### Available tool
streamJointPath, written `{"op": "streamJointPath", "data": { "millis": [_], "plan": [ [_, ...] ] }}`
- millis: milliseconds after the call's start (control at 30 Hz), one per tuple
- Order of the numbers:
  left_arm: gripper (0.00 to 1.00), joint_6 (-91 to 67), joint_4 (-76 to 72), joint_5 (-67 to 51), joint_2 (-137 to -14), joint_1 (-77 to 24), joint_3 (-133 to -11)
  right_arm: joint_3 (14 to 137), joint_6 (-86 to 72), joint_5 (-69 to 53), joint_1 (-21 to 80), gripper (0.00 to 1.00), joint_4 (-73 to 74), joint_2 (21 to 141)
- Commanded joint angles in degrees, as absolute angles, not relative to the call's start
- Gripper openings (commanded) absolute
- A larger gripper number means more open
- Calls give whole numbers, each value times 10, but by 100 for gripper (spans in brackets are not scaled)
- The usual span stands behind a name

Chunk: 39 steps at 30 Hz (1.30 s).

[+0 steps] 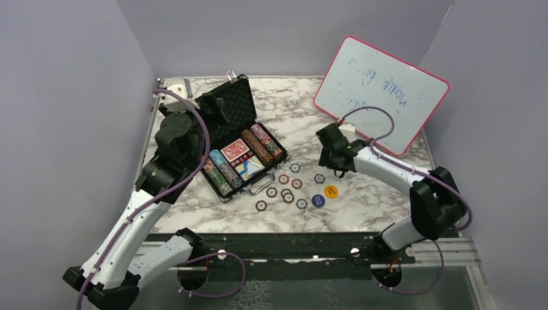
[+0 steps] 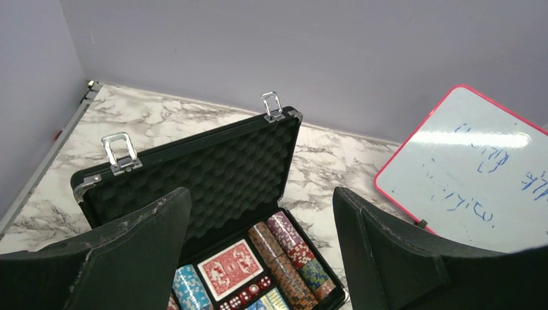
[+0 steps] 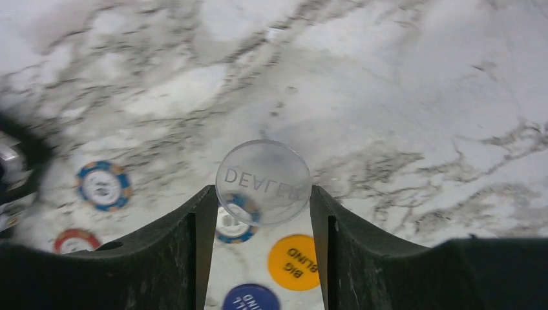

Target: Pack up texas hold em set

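The briefcase (image 1: pixel 234 103) lies open on the left-centre of the marble worktop (image 1: pixel 362 206). Its foam-lined lid (image 2: pixel 232 168) stands upright on the far side, and its silver handle (image 1: pixel 262 186) faces the near edge.

Contents of the base:
- Chip rows (image 2: pixel 284 248) lie in the side channels.
- The red deck (image 2: pixel 231 268) lies in the middle compartment.
- The red dice (image 2: pixel 249 296) sit just near of the red deck.
- The blue deck (image 1: pixel 247 169) lies nearest the handle.

The left claw (image 2: pixel 260 194) hovers over the case, facing the lid. Its fingers are spread wide and hold nothing.

The right claw (image 3: pixel 263 190) hangs over the worktop to the right of the case. It pinches the clear DEALER button (image 3: pixel 263 171) by its edge, one finger on each side. The wrist view is blurred, but the button appears lifted clear of the surface.

Below the right claw lie the yellow button (image 3: pixel 294 261), marked BIG BLIND, and the blue button (image 3: pixel 251 298). The two lie just beside each other.

Loose chips (image 1: pixel 286 194) lie scattered flat between the case handle and these buttons. Two of them overlap.

A pink-framed whiteboard (image 1: pixel 381 93) leans at the far right.
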<state>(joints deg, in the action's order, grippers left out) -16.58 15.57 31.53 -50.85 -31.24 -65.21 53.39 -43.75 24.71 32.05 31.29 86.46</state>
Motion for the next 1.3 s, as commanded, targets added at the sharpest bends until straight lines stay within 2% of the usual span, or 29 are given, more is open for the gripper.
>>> {"op": "streamJointPath", "data": {
  "millis": [0,267,433,567,933,1133,1267],
  "plan": [
    [83,-143,141,338,-500,-311,-689,594,-383,269,382,54,274,865],
    [83,-144,143,346,-486,-311,-752,777,-313,239,517,55,210,1002],
    [83,-147,145,340,-472,-311,-765,890,-254,202,561,55,156,1109],
    [83,-151,152,344,-465,-311,-765,961,-220,189,567,55,128,1182],
    [83,-153,153,347,-473,-311,-767,1154,-179,158,568,55,187,1349],
    [83,-152,153,350,-479,-311,-765,1177,-174,149,567,57,202,1369],
    [83,-152,154,351,-481,-311,-763,1187,-165,149,568,65,219,1372]
  ]
}}
